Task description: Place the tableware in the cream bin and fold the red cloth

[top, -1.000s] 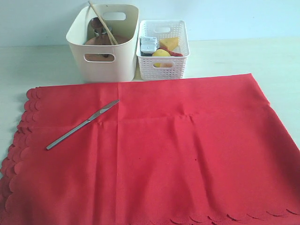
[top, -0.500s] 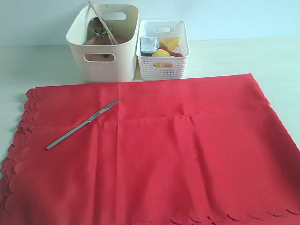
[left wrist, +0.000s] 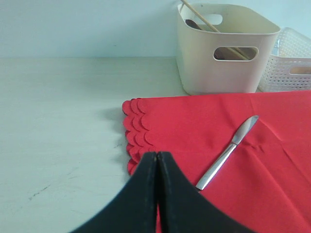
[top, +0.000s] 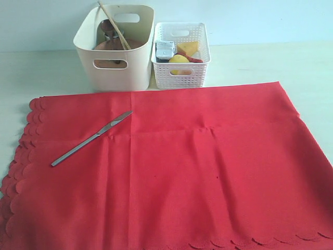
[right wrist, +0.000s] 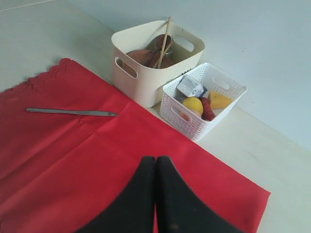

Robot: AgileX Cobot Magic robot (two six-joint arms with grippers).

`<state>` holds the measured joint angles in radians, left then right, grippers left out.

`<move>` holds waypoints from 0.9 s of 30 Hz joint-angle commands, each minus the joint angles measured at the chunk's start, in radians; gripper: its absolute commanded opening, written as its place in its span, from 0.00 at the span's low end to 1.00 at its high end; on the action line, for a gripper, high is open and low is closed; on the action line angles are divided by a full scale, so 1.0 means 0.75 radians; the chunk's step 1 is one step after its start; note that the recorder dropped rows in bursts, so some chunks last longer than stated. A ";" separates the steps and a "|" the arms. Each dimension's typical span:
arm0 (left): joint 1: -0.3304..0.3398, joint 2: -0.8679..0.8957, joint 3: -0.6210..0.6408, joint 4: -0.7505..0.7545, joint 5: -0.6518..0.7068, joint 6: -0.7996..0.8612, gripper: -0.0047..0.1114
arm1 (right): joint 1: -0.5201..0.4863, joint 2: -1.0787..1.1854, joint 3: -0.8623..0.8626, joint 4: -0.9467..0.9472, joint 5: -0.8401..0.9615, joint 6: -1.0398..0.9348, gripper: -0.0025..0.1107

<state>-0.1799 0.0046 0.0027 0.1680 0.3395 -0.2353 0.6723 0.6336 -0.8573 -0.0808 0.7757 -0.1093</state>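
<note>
Presently, metal knife [top: 92, 138] lies flat on red cloth [top: 197, 172], well apart from cream bin [top: 114, 47]. Left claw [left wrist: 157, 155] and right claw [right wrist: 155, 160] pinched together, empty. Risk: pinching fabric along with the thin knife, dragging the cloth.

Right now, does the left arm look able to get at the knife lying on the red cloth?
Probably yes. The knife lies bare on the red cloth, nothing over it, close to the left gripper; its shut jaws would need to open first.
</note>
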 commanded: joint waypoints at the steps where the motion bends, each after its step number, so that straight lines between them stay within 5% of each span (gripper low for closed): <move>1: -0.008 -0.006 -0.004 0.004 -0.015 -0.005 0.05 | -0.004 -0.006 0.094 -0.013 -0.147 0.044 0.02; 11: -0.008 -0.006 -0.015 0.004 0.013 -0.005 0.05 | -0.004 -0.003 0.196 -0.013 -0.327 0.047 0.02; 27: -0.008 0.436 -0.439 0.004 0.041 -0.005 0.05 | -0.004 0.133 0.207 -0.048 -0.396 0.044 0.02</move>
<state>-0.1799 0.2744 -0.2809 0.1680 0.3706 -0.2353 0.6723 0.7239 -0.7079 -0.1039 0.5068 -0.0753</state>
